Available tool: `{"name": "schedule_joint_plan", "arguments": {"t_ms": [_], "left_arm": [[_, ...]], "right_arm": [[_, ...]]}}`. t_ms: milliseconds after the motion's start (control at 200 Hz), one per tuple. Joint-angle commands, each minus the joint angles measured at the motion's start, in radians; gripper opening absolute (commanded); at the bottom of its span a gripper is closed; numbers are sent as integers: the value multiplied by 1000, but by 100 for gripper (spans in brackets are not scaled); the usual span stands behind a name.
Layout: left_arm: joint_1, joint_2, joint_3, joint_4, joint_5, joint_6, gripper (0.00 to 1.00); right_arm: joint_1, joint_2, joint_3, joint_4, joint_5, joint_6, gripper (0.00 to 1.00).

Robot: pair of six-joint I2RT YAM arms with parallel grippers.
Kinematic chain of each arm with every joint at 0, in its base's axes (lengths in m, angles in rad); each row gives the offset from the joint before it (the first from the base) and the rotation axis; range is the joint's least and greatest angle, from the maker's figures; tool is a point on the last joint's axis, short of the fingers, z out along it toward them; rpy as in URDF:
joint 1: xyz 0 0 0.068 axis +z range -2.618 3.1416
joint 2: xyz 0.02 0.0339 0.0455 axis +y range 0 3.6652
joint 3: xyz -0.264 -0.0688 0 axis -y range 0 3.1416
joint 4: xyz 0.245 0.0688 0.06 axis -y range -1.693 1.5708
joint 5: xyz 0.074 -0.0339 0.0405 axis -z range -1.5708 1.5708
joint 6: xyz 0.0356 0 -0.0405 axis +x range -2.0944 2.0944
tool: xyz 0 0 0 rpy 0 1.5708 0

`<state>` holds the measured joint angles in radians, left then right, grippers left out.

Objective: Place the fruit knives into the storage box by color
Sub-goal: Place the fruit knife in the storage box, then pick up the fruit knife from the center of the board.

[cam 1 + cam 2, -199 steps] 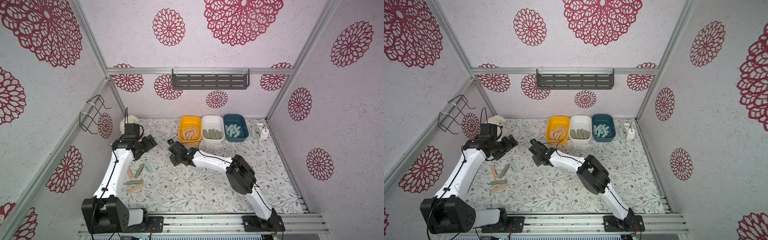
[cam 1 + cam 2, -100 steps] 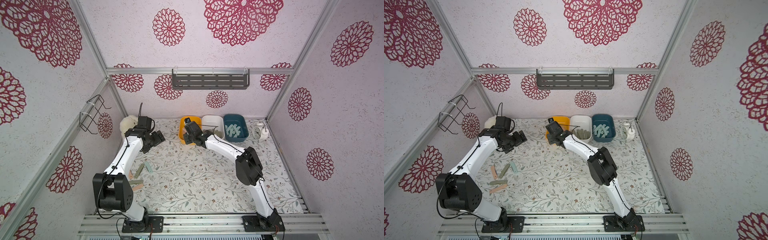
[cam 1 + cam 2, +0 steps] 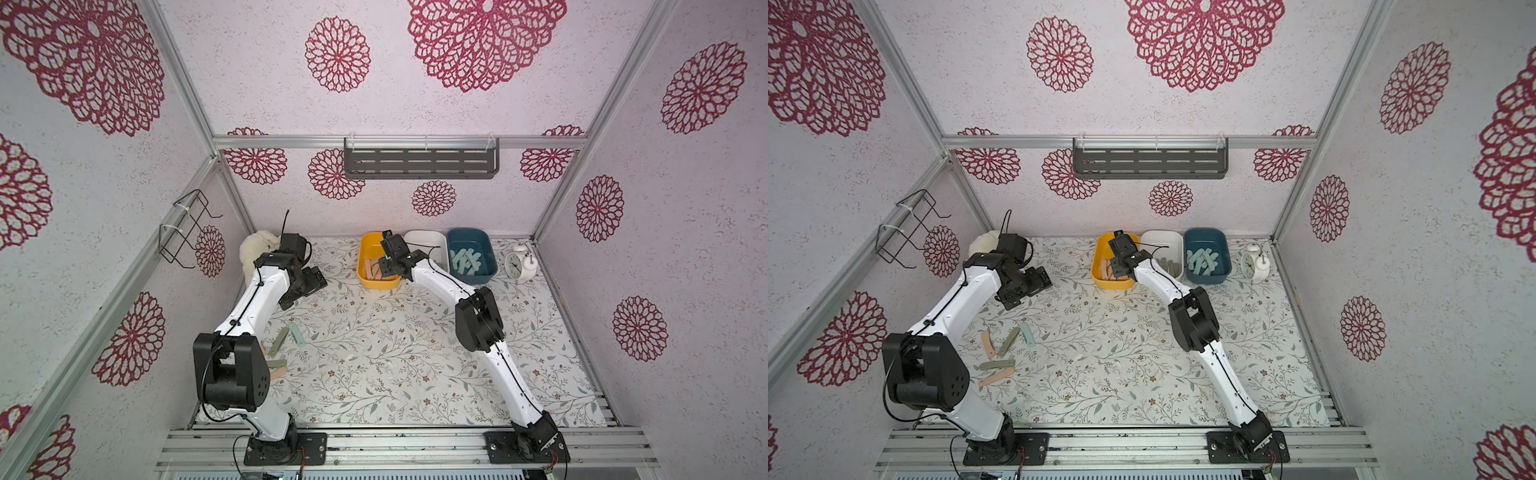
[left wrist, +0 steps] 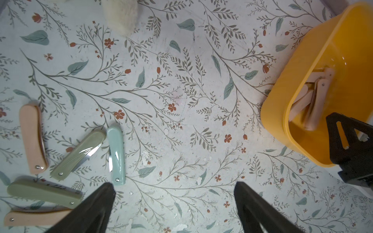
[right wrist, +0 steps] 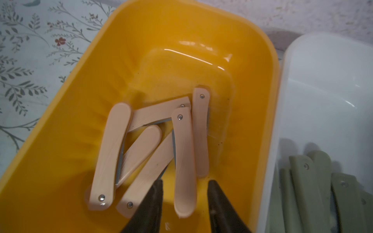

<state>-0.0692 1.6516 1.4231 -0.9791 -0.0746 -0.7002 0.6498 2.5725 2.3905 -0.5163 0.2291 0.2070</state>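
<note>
While the right gripper stands part-spread over the yellow-orange plastic tub, clear of the peach-pink flat knife between its jaws, five loose fruit knives lie lower left in a top view, below the wide-spread, empty left gripper, the nearer arm.

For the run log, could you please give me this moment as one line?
right jaws: apart over yellow tub, pink knife lying ungripped below | left jaws: open, empty, above table | unsorted: five knives
</note>
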Motion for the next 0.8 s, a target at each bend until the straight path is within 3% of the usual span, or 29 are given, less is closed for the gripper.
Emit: {"name": "schedule_joint_plan", "arguments": {"t_ms": [0, 180, 315, 395, 610, 705, 796], "left_arm": [[0, 2, -21, -56, -55, 1, 97], [2, -19, -97, -73, -55, -29, 100], [2, -22, -160, -55, -52, -57, 80], [2, -11, -186, -45, -50, -69, 75], [4, 18, -212, -23, -55, -96, 75], [6, 28, -210, -8, -76, -97, 75], [19, 44, -215, 31, -68, -82, 74]], "right_arm": [[9, -32, 153, -90, -32, -23, 57], [56, -75, 206, -210, -25, -37, 77], [87, -112, 189, -270, -16, -43, 84], [97, -150, 151, -267, -29, -47, 85], [92, -436, -236, -43, -24, -90, 99], [82, -515, -288, -48, -15, -107, 99], [80, -627, -451, 29, -30, -103, 99]]}}
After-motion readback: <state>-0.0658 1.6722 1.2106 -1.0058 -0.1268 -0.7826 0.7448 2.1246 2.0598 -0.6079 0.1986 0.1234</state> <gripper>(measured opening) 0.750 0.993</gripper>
